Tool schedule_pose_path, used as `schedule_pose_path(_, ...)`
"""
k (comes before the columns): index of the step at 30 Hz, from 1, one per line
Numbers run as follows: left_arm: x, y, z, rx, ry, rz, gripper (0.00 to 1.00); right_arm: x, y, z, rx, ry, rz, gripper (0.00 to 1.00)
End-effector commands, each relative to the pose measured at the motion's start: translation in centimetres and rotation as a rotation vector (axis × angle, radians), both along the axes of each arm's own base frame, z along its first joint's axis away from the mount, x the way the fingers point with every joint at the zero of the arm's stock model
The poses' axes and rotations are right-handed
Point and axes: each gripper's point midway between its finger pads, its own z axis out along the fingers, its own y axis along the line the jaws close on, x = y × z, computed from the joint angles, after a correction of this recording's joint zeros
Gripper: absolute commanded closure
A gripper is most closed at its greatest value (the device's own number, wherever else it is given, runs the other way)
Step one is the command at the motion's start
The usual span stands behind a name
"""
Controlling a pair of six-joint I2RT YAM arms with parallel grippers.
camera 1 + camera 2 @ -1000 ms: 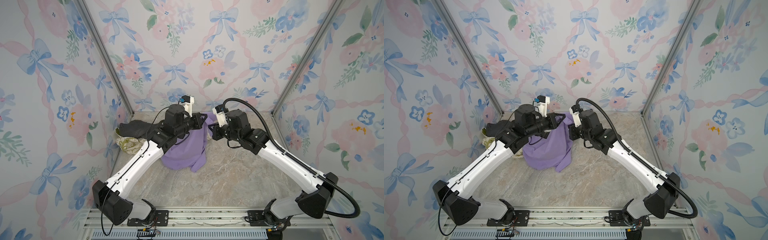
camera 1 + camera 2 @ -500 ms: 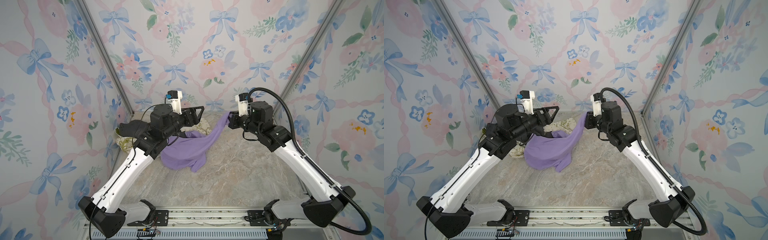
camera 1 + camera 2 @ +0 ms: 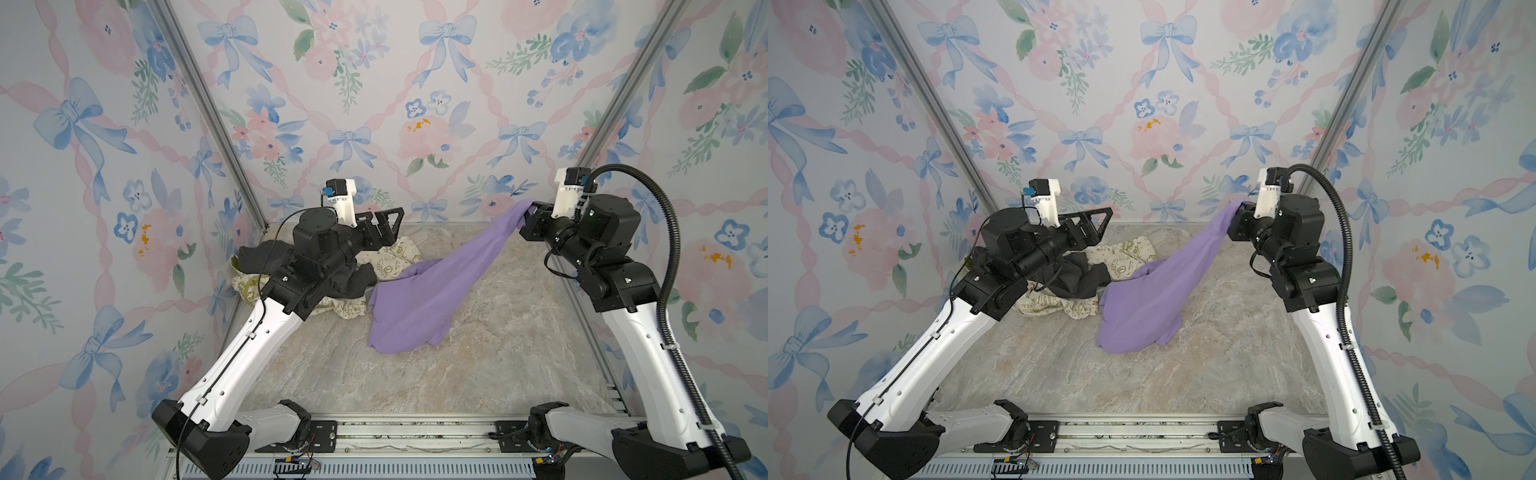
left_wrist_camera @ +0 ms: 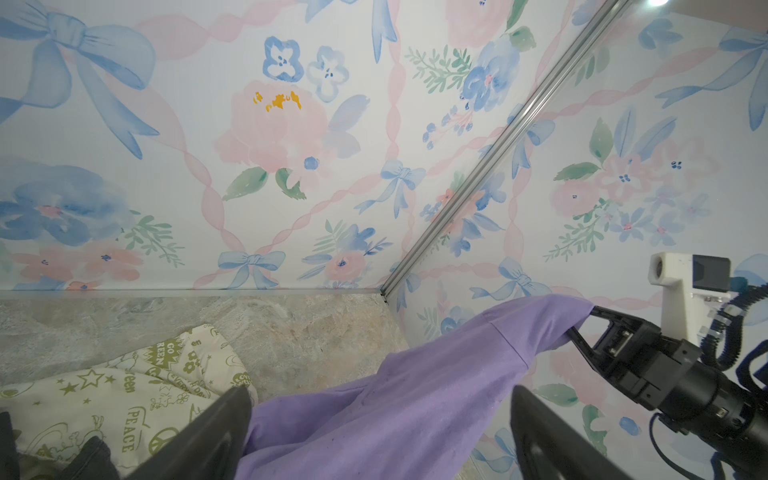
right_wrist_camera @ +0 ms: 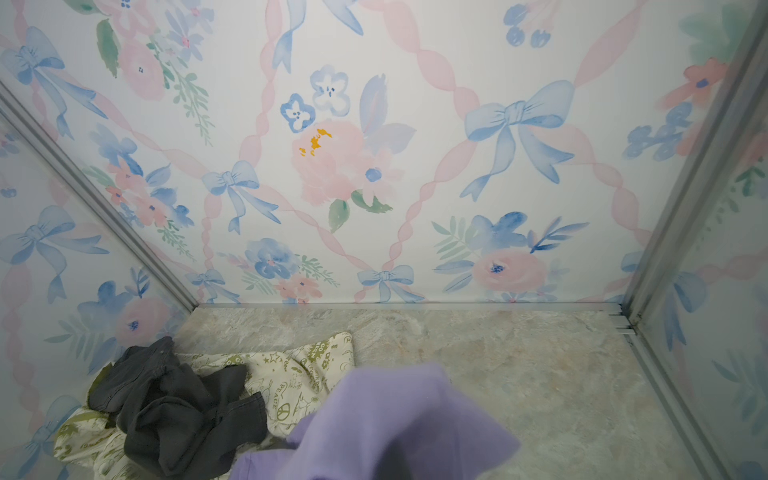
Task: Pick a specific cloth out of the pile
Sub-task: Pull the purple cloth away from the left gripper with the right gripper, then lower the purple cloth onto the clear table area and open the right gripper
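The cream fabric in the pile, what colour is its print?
Olive green stars and lettering on the cream fabric, clearest in the left wrist view.

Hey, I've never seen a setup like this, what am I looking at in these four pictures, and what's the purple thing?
These are two robot arms mounted at the front of a table, inside a booth with flowered walls. Two pictures look down from above, side by side like a pair of eyes; the other two come from a camera on each arm's wrist. Each arm ends in a two-fingered gripper. The right gripper is shut on one end of the purple cloth, holding it up so it slopes down to the table, where the rest lies. The left gripper is open and empty. At the back left sits the pile: a dark grey garment and a cream cloth with green print.
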Motion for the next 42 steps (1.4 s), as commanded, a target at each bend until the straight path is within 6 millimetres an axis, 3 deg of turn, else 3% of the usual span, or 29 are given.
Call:
schedule_pose_path(1, 0.3, 0.4, -0.5, 0.025, -0.015, 0.017, 0.02, -1.2, -2.1, 2.9, -0.002, -0.058, -0.044, 1.0)
schedule_pose_path(10, 1.8, -0.6, -1.4, 0.036, 0.015, 0.006, 0.02, -0.4, -6.5, 5.4, 0.025, -0.076, -0.137, 1.0)
schedule_pose_path(19, 2.2, -0.2, -1.2, 0.043, 0.006, 0.031, 0.02, 3.6, -5.8, 10.3, 0.037, -0.147, -0.055, 1.0)
schedule_pose_path(24, 1.9, 0.3, -0.8, 0.039, -0.005, 0.046, 0.02, 4.6, -5.8, 12.9, 0.009, -0.208, -0.035, 1.0)
schedule_pose_path(29, 1.5, 1.1, -0.7, 0.035, -0.009, 0.074, 0.02, 4.9, -7.7, 14.4, 0.0, -0.245, -0.07, 1.0)
schedule_pose_path(32, 1.2, 1.5, -0.7, 0.029, -0.009, 0.09, 0.02, 5.9, -8.7, 13.0, 0.001, -0.212, -0.088, 1.0)
schedule_pose_path(35, 0.9, 2.0, -0.8, 0.028, -0.012, 0.108, 0.02, 7.2, -9.3, 9.9, 0.008, -0.133, -0.105, 1.0)
schedule_pose_path(42, 0.8, 2.4, -1.3, 0.016, 0.004, 0.123, 0.02, 8.8, -11.0, -2.0, 0.018, 0.141, -0.191, 0.99)
